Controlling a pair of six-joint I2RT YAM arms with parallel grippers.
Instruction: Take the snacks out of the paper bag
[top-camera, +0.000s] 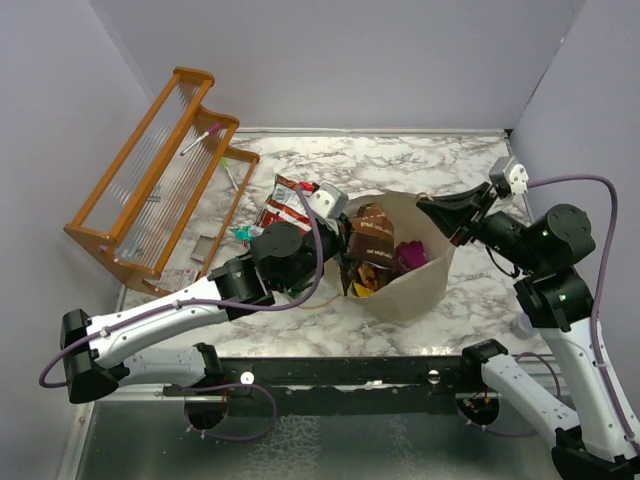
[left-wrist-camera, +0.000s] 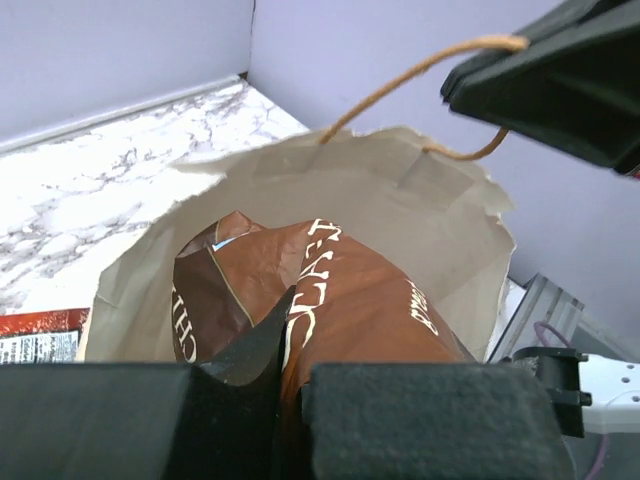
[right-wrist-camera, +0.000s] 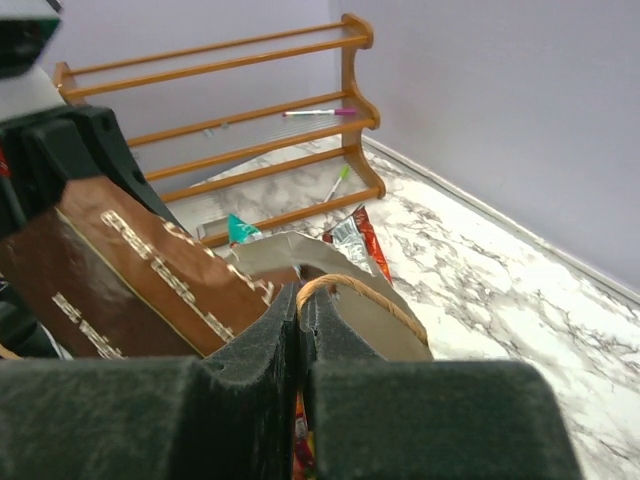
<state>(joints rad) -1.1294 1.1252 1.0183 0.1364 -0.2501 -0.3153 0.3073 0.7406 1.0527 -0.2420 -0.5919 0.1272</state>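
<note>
Two bent arms over paper bag (top-camera: 415, 285) (left hand (top-camera: 348, 232), right hand (top-camera: 422, 206))

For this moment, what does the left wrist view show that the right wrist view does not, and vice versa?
Only left wrist: the grey metal rail by the table. Only right wrist: the wooden rack with a pink marker on it. Both: the brown packet that the shut left gripper holds, and the cord handle pinched in the shut right gripper.
</note>
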